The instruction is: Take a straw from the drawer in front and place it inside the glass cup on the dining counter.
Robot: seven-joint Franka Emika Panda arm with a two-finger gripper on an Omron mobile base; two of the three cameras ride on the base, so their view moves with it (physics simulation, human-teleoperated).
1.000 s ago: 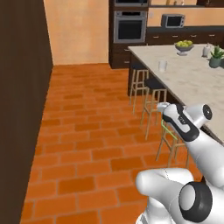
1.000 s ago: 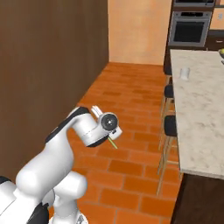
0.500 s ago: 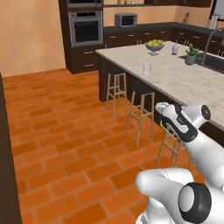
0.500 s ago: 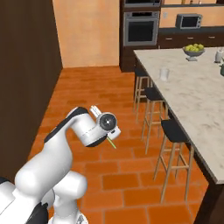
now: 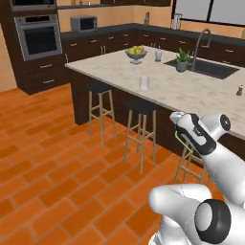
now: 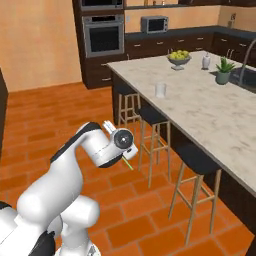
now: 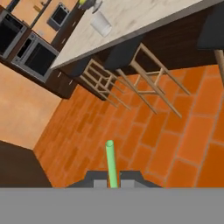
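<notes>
Hand (image 7: 113, 181): closed narrow on the straw (image 7: 111, 162), which is pinched between the two dark fingertips and projects forward from them in the hand view; held out over the brick floor (image 5: 52, 191), clear of the tabletop.

Straw: thin, bright green; in the left base view a curved green length (image 5: 180, 139) shows beside the hand (image 5: 184, 134); in the right base view a short green end (image 6: 128, 163) pokes down and to the right below the hand (image 6: 122, 150).

Glass cup (image 5: 144, 83): small, clear, upright; stands on the dining tabletop (image 5: 201, 95) near its stool-side edge, apart from the other items; seen also in the right base view (image 6: 160, 90) and at the top of the hand view (image 7: 101, 22); well apart from the hand.

Dining tabletop: beige, marbled, on a dark base; carries a fruit bowl (image 5: 136, 53), a white pump bottle (image 5: 158, 55), a potted plant (image 5: 181, 61) and an inset dark sink (image 5: 210, 69) with a tap.

Stools (image 5: 139, 134): dark-seated, wooden-legged, lined up along the near side of the tabletop.

Background: wall oven (image 5: 37, 36); microwave (image 5: 83, 23).
</notes>
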